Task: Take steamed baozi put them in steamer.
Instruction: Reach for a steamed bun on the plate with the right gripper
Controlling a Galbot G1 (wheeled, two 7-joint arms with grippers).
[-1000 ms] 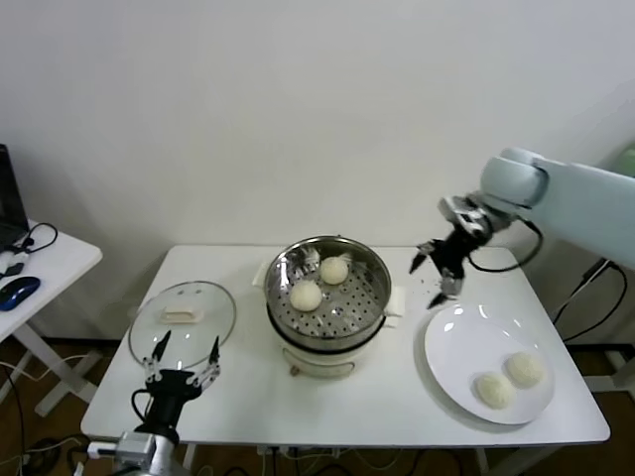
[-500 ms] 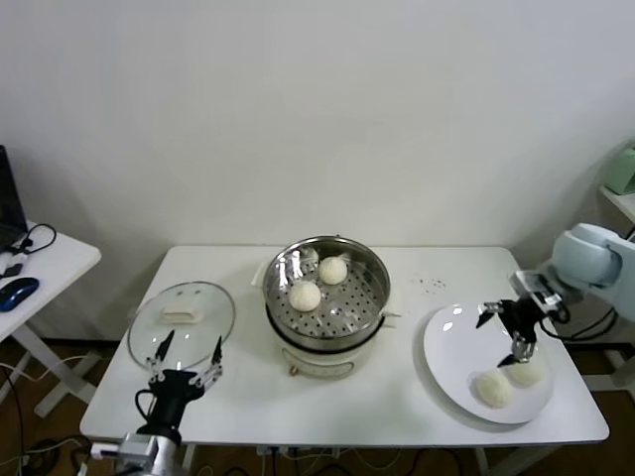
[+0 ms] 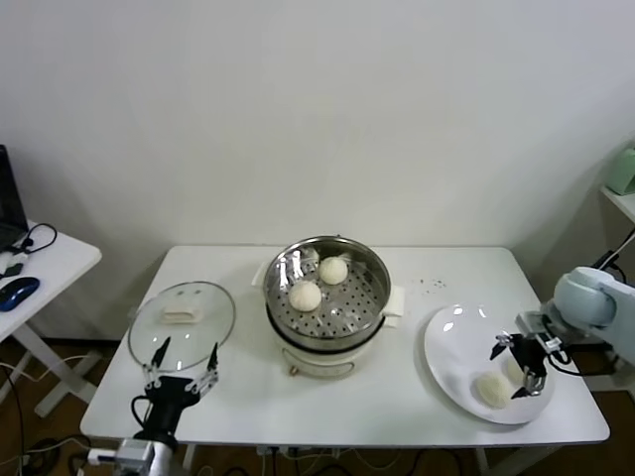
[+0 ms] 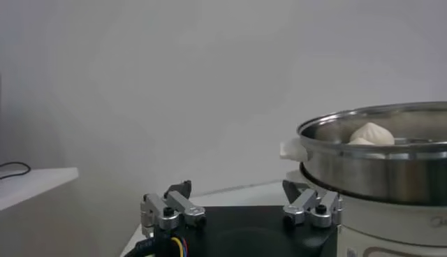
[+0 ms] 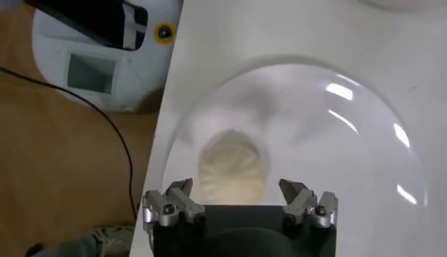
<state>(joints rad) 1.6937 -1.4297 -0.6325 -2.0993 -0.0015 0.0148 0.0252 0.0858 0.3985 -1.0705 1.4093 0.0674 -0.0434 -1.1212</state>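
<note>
A: Hovering over the plate (image 3: pixel 451 337), the right gripper (image 3: pixel 524 369) has its fingers (image 5: pixel 180 201) spread wide with nothing held. In the right wrist view 1 bun (image 5: pixel 232 167) lies on the plate just ahead of the gap between the fingers.

B: How many buns are on that plate?

A: From the head view, 1 bun (image 3: pixel 492 388) shows plainly beside the gripper. A second pale shape sits right under the fingers, mostly covered, so I cannot tell how it lies.

B: And the steamer?

A: Steamer (image 3: pixel 328 288) stands mid-table on its cream base, with 2 buns inside: 1 bun (image 3: pixel 306 296) toward the front left, 1 bun (image 3: pixel 333 270) behind it toward the back wall. They sit near each other but apart.

B: Where is the left gripper?

A: Left gripper (image 3: pixel 182 369) is at the table's (image 3: pixel 377 407) front left edge, just in front of the glass lid (image 3: pixel 183 319), which lies flat on the table left of the steamer. Its fingers stand wide apart, empty. In its wrist view the steamer rises beside it with bun tops showing over the rim.
</note>
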